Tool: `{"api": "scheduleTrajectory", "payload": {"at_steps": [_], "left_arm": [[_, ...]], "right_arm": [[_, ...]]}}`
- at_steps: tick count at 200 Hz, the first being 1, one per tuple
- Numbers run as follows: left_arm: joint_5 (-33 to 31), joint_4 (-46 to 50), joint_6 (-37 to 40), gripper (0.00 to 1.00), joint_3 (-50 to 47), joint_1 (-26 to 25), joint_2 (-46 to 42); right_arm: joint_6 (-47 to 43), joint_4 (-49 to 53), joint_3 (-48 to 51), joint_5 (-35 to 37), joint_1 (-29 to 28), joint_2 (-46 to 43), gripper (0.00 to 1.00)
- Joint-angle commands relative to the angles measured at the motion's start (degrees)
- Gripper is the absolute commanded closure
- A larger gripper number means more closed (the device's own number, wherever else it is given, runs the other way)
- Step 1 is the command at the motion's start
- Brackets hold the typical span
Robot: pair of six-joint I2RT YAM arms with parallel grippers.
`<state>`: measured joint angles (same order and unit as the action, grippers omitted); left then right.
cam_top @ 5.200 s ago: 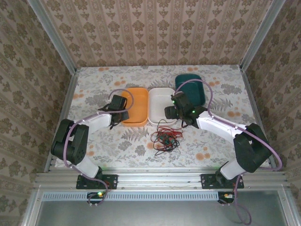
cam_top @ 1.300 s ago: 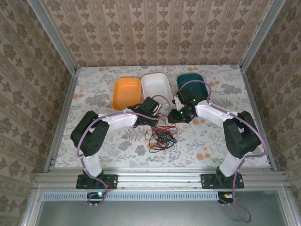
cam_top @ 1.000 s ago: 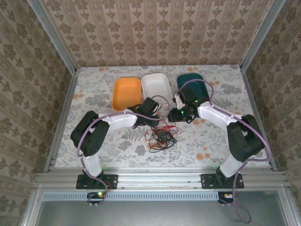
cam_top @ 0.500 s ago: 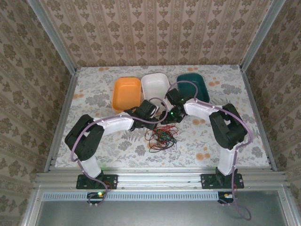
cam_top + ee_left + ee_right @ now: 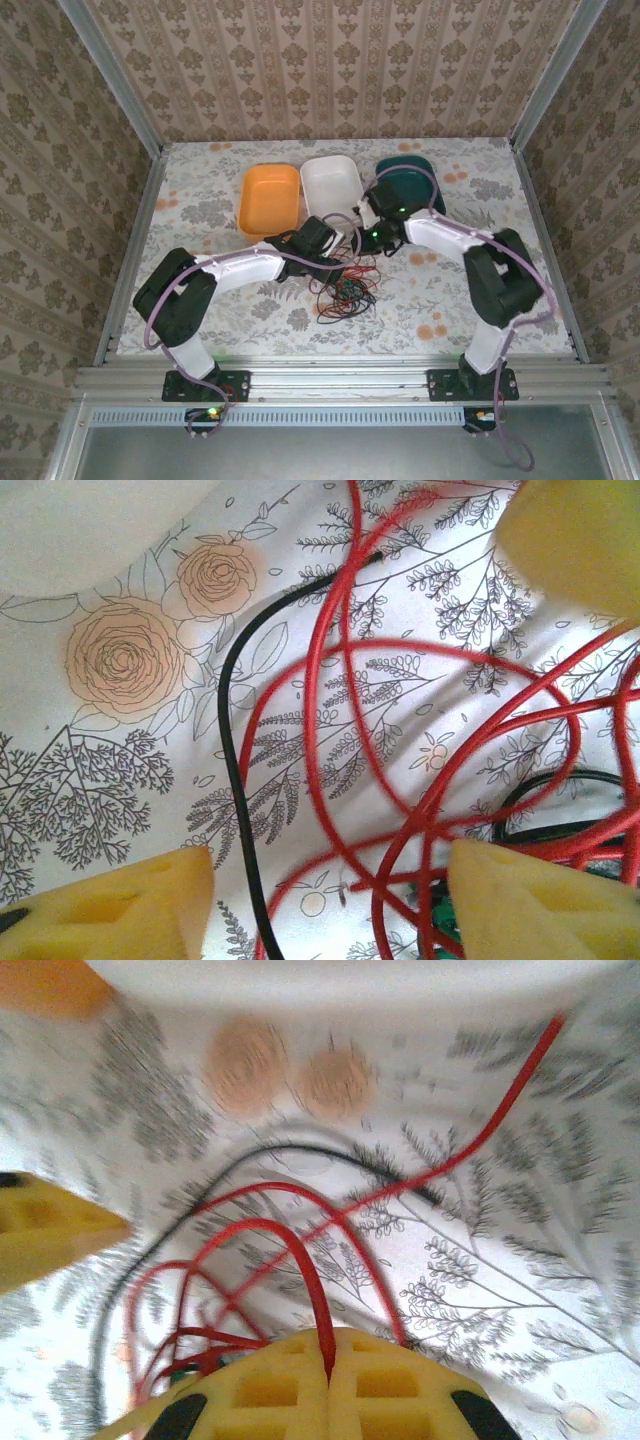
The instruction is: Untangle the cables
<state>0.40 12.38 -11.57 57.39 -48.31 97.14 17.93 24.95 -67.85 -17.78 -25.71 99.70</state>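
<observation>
one red cable [image 5: 312, 1290] pinched in right tool [image 5: 328, 1358]; left tool [image 5: 330, 905] spread over cables [image 5: 345, 285].

Your top view is lit evenly and diffusely, with only faint shadows on the table [image 5: 200, 180]; your left wrist view renders the cables [image 5: 223, 740] crisply, whereas your right wrist view is smeared by motion blur, worst toward its upper edge.
</observation>
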Motion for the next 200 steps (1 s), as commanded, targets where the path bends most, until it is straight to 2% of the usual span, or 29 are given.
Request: {"api": "scheduleTrajectory", "payload": {"at_steps": [1,71,99,135,168,200], "left_arm": [[1.4,-0.2,1.1,0.31,0.3,-0.3,1.3],[2.7,-4.5,-0.6,0.33,-0.3,-0.3,6.0],[2.1,-4.1,-0.6,0.33,-0.4,-0.4,7.2],[2.0,-4.4,-0.7,0.25,-1.7,-0.4,7.1],[1.7,-4.6,-1.1,0.23,-2.0,-0.4,7.3],[1.1,-4.4,-1.1,0.22,-1.8,-0.4,7.1]], "right_arm": [[3.2,-4.5,0.7,2.6,1.2,-8.0,1.00],[7.0,-11.8,2.7,9.2,3.1,-24.1,1.00],[7.0,-15.0,3.4,16.4,4.0,-30.5,1.00],[8.1,-17.9,3.2,25.2,7.5,-36.5,1.00],[8.2,-22.8,3.8,28.3,11.5,-37.7,1.00],[7.3,-21.8,0.4,28.0,15.1,-32.5,1.00]]}}
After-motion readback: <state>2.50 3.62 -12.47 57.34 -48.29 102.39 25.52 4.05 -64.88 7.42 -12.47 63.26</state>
